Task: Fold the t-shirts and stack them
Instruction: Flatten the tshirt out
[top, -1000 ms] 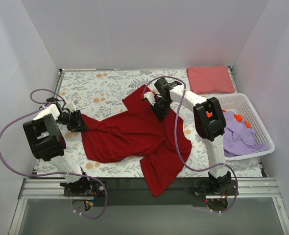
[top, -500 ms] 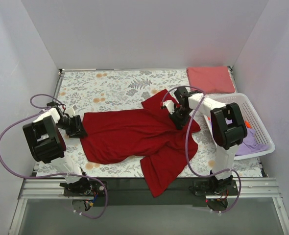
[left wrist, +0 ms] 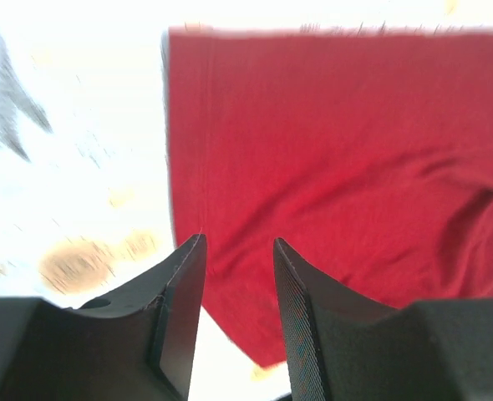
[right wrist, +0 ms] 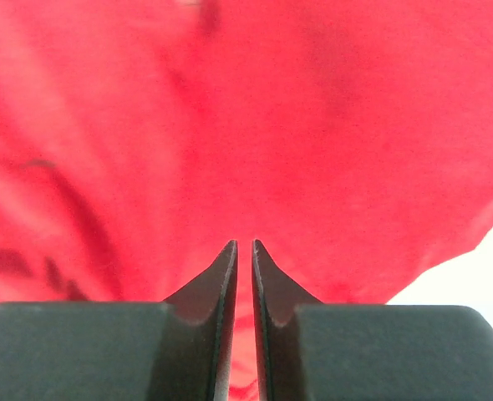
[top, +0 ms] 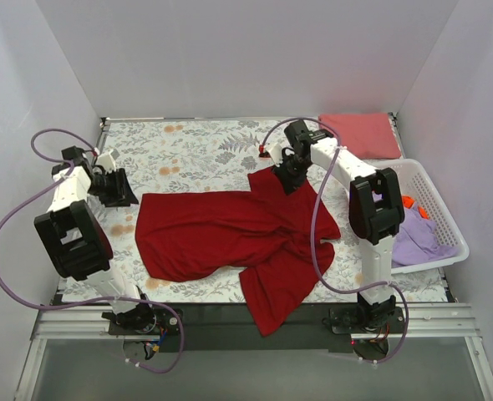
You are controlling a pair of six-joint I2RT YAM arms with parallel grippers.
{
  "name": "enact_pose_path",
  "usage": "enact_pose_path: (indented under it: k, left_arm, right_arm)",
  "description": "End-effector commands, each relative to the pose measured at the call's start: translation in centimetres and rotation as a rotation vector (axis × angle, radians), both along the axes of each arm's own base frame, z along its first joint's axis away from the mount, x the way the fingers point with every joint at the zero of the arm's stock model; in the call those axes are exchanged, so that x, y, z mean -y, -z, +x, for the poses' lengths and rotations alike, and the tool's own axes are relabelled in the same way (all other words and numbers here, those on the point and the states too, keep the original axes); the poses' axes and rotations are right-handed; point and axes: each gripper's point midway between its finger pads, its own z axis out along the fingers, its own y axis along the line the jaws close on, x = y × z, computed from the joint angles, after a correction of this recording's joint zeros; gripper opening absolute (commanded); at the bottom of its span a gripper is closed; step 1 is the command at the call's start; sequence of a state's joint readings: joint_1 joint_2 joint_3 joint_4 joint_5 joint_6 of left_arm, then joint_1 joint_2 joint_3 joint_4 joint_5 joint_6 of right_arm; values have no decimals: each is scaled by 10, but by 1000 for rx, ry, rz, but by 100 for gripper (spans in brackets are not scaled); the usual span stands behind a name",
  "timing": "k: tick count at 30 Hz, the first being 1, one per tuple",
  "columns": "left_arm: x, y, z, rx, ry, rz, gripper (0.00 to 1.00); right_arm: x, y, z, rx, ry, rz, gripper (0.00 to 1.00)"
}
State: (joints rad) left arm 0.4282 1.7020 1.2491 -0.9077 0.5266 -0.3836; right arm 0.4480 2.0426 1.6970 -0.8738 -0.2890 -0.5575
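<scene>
The deep crimson t-shirt (top: 230,230) lies spread across the middle of the table, one part hanging over the near edge. My left gripper (top: 118,187) is open and empty just off the shirt's left hem; the left wrist view shows the hem (left wrist: 330,150) ahead of it (left wrist: 238,242). My right gripper (top: 290,172) sits at the shirt's far right corner, jaws almost together on red cloth (right wrist: 246,125) in the right wrist view (right wrist: 245,244). A folded pinkish-red t-shirt (top: 359,135) lies at the back right. A lavender t-shirt (top: 414,238) and an orange one (top: 407,202) lie in the basket.
A grey-and-orange floral cloth (top: 188,150) covers the table. A white lattice basket (top: 449,244) stands at the right edge, beside the right arm. Pale walls enclose the back and both sides. A metal rail runs along the near edge.
The left gripper let go of the shirt's left edge and drew back to the far left. The right gripper pulled the shirt's corner right, then farther back. The shirt lies flatter and wider.
</scene>
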Motion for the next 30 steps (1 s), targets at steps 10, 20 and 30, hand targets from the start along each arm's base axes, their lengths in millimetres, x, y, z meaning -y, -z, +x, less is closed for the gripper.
enact_pose_path:
  k: [10, 20, 30]
  left_arm:
    - [47, 36, -10, -92, 98, -56, 36]
    - [32, 47, -4, -92, 99, 23, 36]
    - [17, -19, 87, 183, 258, 55, 68]
  right_arm:
    - [26, 44, 16, -52, 57, -102, 17]
    - [33, 49, -38, -137, 21, -52, 18]
    - [19, -29, 52, 36, 172, 119, 52]
